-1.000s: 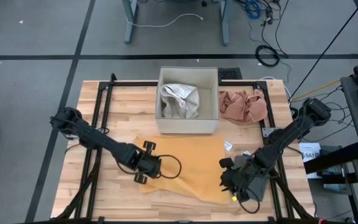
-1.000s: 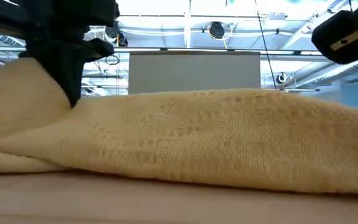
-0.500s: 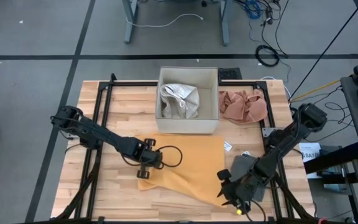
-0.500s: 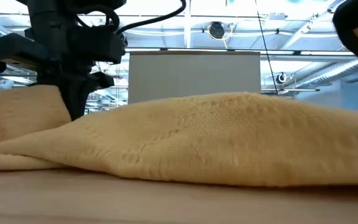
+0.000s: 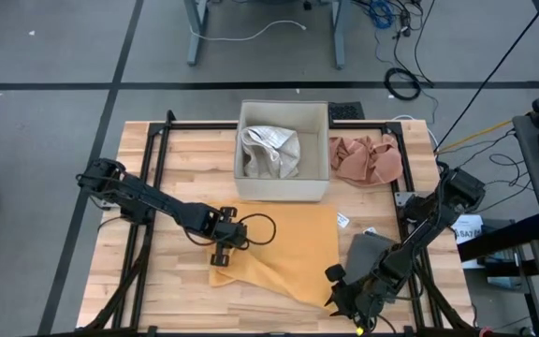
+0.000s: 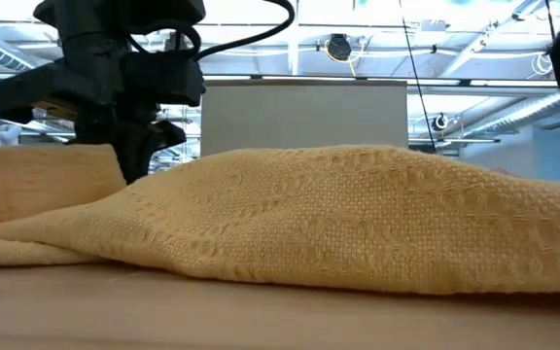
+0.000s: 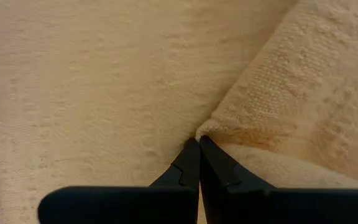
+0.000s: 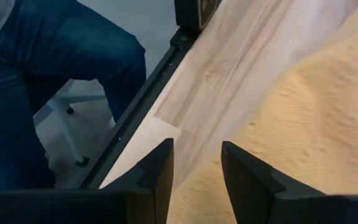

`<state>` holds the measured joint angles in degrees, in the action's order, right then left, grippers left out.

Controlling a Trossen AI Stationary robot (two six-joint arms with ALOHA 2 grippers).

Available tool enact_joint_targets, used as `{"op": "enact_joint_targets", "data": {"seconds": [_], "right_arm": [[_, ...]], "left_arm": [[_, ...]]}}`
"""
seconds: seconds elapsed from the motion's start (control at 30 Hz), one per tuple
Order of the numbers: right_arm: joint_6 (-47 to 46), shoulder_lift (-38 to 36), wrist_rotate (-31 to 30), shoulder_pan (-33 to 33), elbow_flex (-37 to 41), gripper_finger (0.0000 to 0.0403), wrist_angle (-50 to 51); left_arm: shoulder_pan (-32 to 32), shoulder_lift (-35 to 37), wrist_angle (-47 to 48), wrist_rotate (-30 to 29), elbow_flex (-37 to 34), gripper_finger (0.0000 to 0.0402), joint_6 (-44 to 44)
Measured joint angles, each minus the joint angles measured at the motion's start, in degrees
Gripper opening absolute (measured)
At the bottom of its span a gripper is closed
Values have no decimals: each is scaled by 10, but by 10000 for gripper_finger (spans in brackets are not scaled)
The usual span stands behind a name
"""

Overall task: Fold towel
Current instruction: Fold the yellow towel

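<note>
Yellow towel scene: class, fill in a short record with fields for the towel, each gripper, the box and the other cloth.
towel: yellow towel rumpled on the wooden table
left gripper: shut on a towel fold
right gripper: open, at the towel's near right edge
box: open box holding a pale cloth
other cloth: pink cloth right of the box

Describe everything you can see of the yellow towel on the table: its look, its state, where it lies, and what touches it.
The yellow towel is a mustard, coarsely woven cloth lying rumpled on the wooden table, in front of the open box. It is not yet neatly folded; the low view shows it humped. The left gripper is shut, pinching a fold near its left edge. The right gripper stands open over its front right corner.
</note>
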<state>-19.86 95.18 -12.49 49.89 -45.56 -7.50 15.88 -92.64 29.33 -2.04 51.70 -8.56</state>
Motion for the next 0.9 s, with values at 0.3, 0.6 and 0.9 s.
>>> {"op": "enact_joint_targets", "data": {"seconds": [0.3, 0.6, 0.9], "right_arm": [[-11, 54, -17, 12, -18, 127, 20], [-15, 60, -57, 12, -35, 165, 90], [-45, 84, -58, 9, -36, 158, 94]], "left_arm": [[-10, 0, -14, 0, 0, 0, 1], [-10, 0, -17, -1, 0, 0, -2], [-10, 0, -17, 0, 0, 0, -2]]}}
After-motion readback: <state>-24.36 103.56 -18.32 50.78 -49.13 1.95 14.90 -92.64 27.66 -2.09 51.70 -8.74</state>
